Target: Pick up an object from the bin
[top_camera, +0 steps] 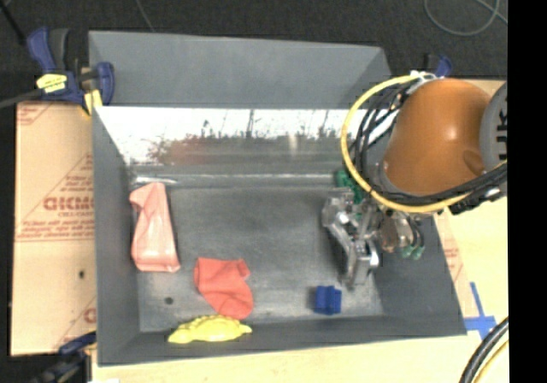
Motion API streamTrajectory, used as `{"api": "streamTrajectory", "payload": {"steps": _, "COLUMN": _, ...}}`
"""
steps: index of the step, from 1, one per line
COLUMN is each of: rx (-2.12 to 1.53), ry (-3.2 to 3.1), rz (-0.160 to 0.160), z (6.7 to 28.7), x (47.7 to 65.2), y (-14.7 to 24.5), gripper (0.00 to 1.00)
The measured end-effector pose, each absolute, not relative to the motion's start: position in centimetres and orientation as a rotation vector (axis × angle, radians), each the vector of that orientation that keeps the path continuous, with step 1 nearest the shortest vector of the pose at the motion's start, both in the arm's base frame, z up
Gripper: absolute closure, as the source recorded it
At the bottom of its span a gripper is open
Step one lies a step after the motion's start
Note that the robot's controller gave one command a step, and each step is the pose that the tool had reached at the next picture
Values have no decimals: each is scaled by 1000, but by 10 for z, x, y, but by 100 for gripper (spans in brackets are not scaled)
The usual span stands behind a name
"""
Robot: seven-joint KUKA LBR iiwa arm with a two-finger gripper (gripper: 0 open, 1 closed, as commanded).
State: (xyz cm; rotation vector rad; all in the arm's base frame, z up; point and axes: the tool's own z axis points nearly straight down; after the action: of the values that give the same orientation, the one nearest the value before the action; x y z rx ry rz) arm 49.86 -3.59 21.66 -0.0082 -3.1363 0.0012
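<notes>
Blue block — small, low on the floor of the bin, near the front wall and right of the middle, with bare grey metal all round it. Just up and to the right of it, the gripper, hanging under the orange-capped wrist and its loop of cables, close beside the block but not squarely over it, and apparently not touching it. Impossible to tell the gripper's state, spread or pinched shut; nothing visibly held. Judged as the approach step, with the grasp itself not yet made. To do it well: shift toward the front wall and a little to the left until centred straight above the block, and only then descend. Make sure of a wide opening before going down, for fear of knocking so small a block aside with a glancing touch. Keep clear of the sloping front wall just beyond the block, with little room to spare on that side. Close on two opposite flat faces rather than across corners, squeeze firmly, then lift straight up without dragging along the floor. No need to mind the red cloth, the yellow lump by the front wall or the pink bundle at the left — all well apart from the block and out of the likely path.
</notes>
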Motion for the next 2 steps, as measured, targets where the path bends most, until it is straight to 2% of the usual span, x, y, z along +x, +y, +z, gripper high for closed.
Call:
{"api": "streamTrajectory", "payload": {"steps": 1, "rx": -8, "ry": -3140, "rz": 2, "z": 219, "x": 499, "y": -36, "gripper": 0}}
{"api": "streamTrajectory", "payload": {"steps": 2, "rx": 72, "ry": -3149, "rz": 4, "z": 172, "x": 497, "y": -45, "gripper": 0}}
